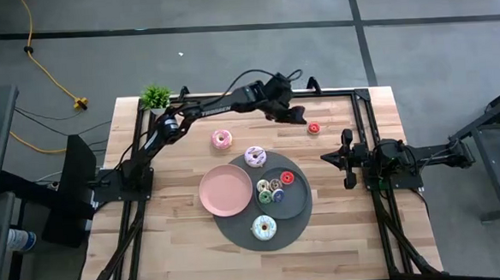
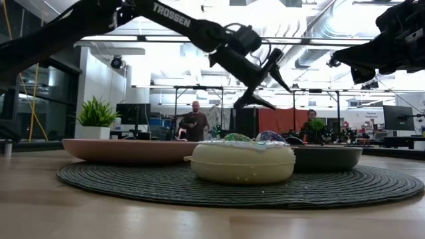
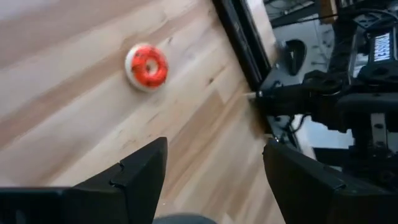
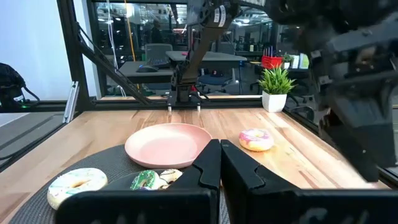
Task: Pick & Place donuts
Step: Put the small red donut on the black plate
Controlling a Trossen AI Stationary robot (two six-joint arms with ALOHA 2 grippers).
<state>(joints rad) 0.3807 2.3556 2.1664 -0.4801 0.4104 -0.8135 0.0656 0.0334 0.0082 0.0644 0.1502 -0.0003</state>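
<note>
A tiny red donut lies flat on the wood near the table's far right corner. My left gripper hangs open above the table just left of it and touches nothing. A pink-iced donut lies on the bare wood, and a sprinkled white one on the edge of the dark round mat. Another white donut sits on the dark round mat. Several tiny donuts lie in the grey plate. My right gripper waits shut at the right edge.
A pink plate rests on the round mat beside the grey plate. A small potted plant stands at the far left corner. Black frame rails run along the far and right edges. People stand in the room behind.
</note>
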